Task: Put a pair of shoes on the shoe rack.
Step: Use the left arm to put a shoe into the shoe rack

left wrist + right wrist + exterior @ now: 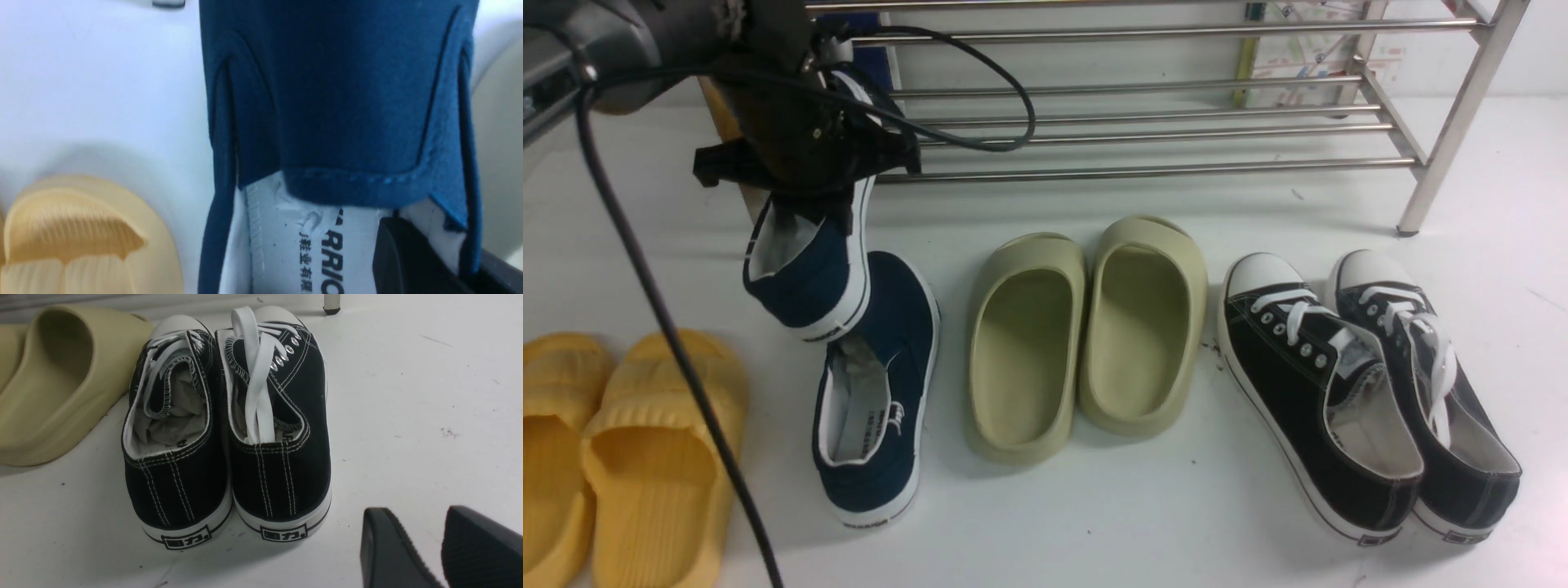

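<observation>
One navy-blue slip-on sneaker (pixel 809 282) is clamped by the left gripper (pixel 807 200) and held off the floor (pixel 1094 514) before the shoe rack (pixel 1143 171). Its mate (pixel 882 392) is set on the floor beside the olive foam slides (pixel 1086 327). The right gripper (pixel 429 528) is spread, empty.

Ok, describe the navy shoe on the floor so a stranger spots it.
Find the steel shoe rack at the back. In the row before it, between yellow slides and olive slides, lies the navy slip-on: laceless, white-soled, lying flat, unlike its lifted twin.
</observation>
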